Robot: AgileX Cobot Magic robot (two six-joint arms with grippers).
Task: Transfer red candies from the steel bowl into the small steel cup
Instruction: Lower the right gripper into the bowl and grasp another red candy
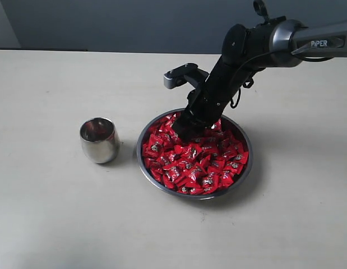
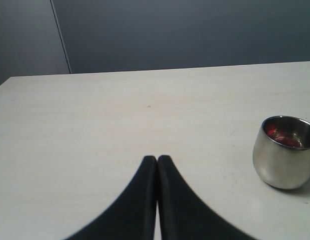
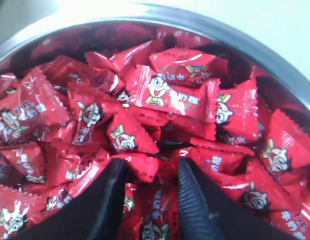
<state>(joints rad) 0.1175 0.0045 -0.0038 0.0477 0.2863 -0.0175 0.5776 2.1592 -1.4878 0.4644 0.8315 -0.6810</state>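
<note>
- Right gripper (image 3: pixel 149 167): fingers apart, tips pushed into the red candies (image 1: pixel 201 159) heaped in the steel bowl (image 1: pixel 139 147); wrappers lie between the tips.
- Left gripper (image 2: pixel 157 160): fingers pressed together, empty.
- Small steel cup (image 1: pixel 98 140): upright, near the bowl, not touching.

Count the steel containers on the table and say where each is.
2. The steel bowl, heaped with red candies, sits right of centre in the exterior view. The small steel cup stands upright to its left, apart from it. None appears hidden.
</note>
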